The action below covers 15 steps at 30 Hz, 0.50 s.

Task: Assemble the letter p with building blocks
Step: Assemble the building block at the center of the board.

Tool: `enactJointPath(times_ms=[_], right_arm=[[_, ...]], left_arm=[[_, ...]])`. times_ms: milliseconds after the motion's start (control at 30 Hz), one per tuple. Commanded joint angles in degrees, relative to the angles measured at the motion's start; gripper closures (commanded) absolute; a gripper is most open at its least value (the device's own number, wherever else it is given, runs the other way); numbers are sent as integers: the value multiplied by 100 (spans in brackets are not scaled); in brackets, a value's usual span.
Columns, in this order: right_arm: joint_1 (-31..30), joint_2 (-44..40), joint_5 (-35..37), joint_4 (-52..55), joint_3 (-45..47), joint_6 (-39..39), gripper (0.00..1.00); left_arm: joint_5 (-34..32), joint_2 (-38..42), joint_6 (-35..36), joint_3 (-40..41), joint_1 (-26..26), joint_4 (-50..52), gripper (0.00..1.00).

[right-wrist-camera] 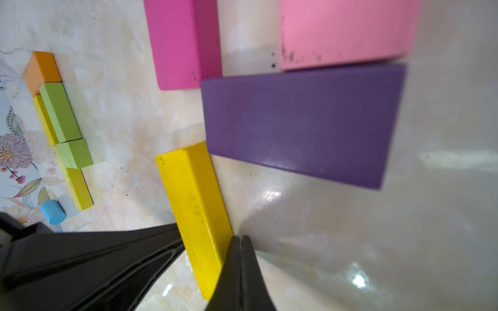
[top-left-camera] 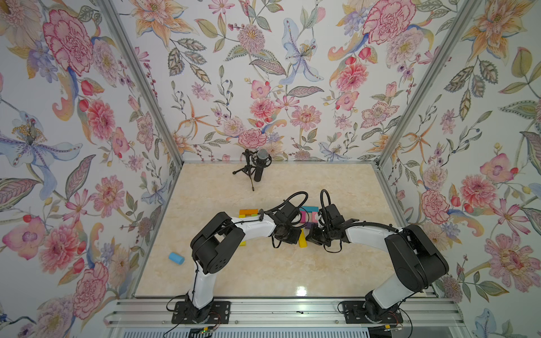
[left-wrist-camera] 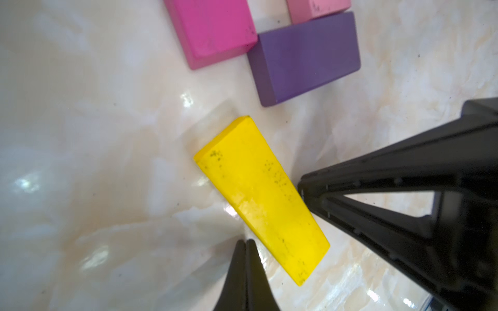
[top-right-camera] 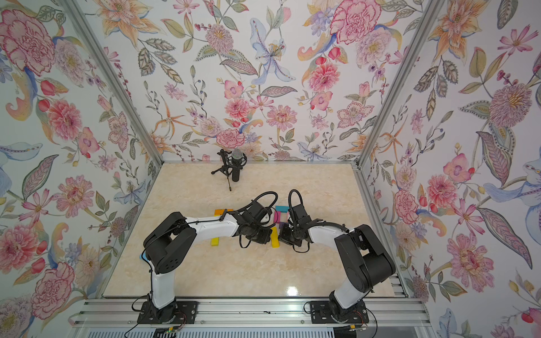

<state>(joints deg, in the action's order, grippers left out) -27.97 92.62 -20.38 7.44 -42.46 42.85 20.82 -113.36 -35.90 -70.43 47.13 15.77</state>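
Two grippers, both closed on nothing.

Top views, left to right:
- A blue cylinder (top-left-camera: 176, 258) was seen at lower left of the tabletop (top-left-camera: 263, 272), well apart from the rest.
- The spare blocks (top-left-camera: 248, 212) (orange, lime green, yellow) were grouped just left of centre, partly hidden by the left arm (top-left-camera: 251, 226).
- At frame centre the long yellow block (left-wrist-camera: 258, 194) was lying flat.
- The left gripper (left-wrist-camera: 245, 243), tips pressed together, was just beside one long side of it.
- The right gripper (right-wrist-camera: 241, 239), tips likewise together, was set against the opposite long side.
- Just right of centre, a purple block (right-wrist-camera: 299, 123), magenta block (right-wrist-camera: 177, 43), pink block (right-wrist-camera: 345, 29) and teal block (top-left-camera: 309, 208) were laid as the loop.

Handling, as judged:
- By the look the blocks were rigid painted wood, light and smooth-faced on a glossy top.
- Easy sliding was expected, and skewing if pushed off-centre.
- Hold would best be taken across the narrow width at mid-length, with the jaws opened first.

Views:
- Tip closure and side contact were shown only by the wrist views. From above they were hidden under the wrists.
- Teal was shown only from above.
- A gap between the yellow end and the purple corner was shown in the left wrist view. In the right wrist view they looked to be touching, so this could not be settled.
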Motion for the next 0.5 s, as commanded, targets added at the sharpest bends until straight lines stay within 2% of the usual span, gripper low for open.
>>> enactJointPath(times_ms=[0,467], right_arm=[[37,54,-10,49,-105,-52,100],[108,169,-84,57,-281,-110,100]], left_arm=[[-254,-351,155,5,-125,418,100],[-227,-585,174,-375,-202,476,100]])
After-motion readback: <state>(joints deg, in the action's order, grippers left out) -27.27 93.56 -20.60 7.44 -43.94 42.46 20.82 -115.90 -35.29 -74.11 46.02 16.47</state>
